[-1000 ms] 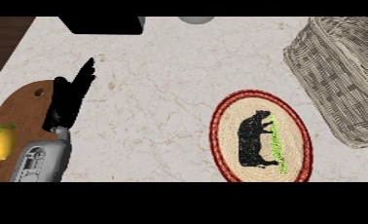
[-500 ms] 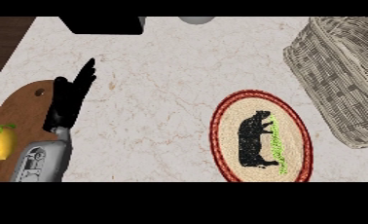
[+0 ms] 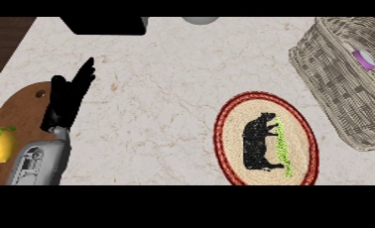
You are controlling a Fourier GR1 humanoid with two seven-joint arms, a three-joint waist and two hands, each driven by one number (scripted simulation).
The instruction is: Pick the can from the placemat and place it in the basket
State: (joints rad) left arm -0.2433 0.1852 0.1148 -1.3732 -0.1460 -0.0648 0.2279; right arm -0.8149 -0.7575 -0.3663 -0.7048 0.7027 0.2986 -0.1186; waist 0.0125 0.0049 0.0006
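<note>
An oval woven placemat with a red rim and a black animal figure lies on the marble counter at lower right, and no can stands on it. The wicker basket sits at the right edge. Inside it a small purple and white thing shows, perhaps the can; I cannot tell for sure. My left hand rests at the left with straight fingers pointing up, open and holding nothing, far from both placemat and basket. My right hand shows nowhere.
A wooden cutting board lies under my left forearm, with a yellow lemon at the left edge. A black box and a grey round thing stand at the counter's far edge.
</note>
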